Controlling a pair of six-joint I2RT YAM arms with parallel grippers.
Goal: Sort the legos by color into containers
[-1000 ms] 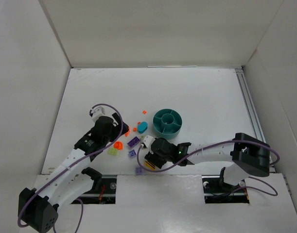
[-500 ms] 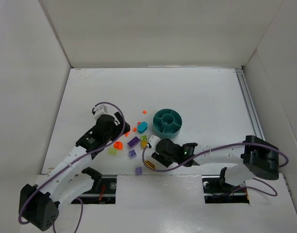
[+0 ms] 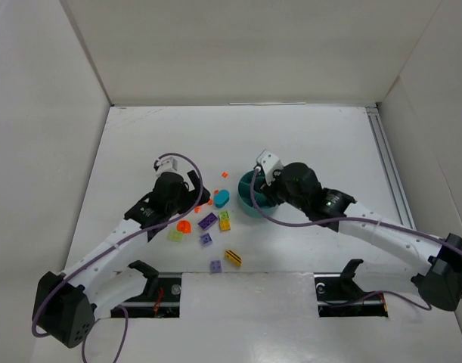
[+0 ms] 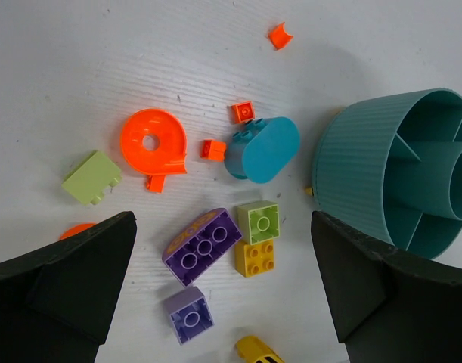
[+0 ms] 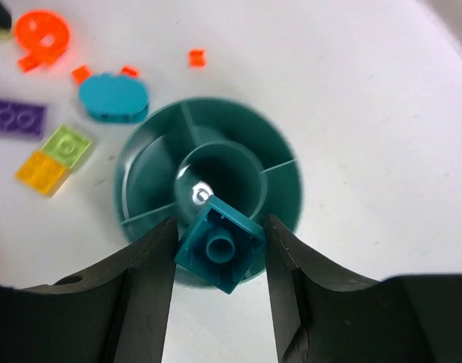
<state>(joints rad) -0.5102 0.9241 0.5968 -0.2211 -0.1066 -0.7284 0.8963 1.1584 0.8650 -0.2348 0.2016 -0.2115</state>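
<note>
Hanging over the dish's [image 5: 144,185] centre cup [image 5: 231,162] was one teal brick [image 5: 218,246], pinched by the right gripper [image 5: 219,240]; left gripper [image 4: 221,257] gaped, empty.

Right gripper [image 5: 219,253] pinching teal brick [image 5: 218,244] (hollow underside up) over dish [image 5: 137,175].
</note>
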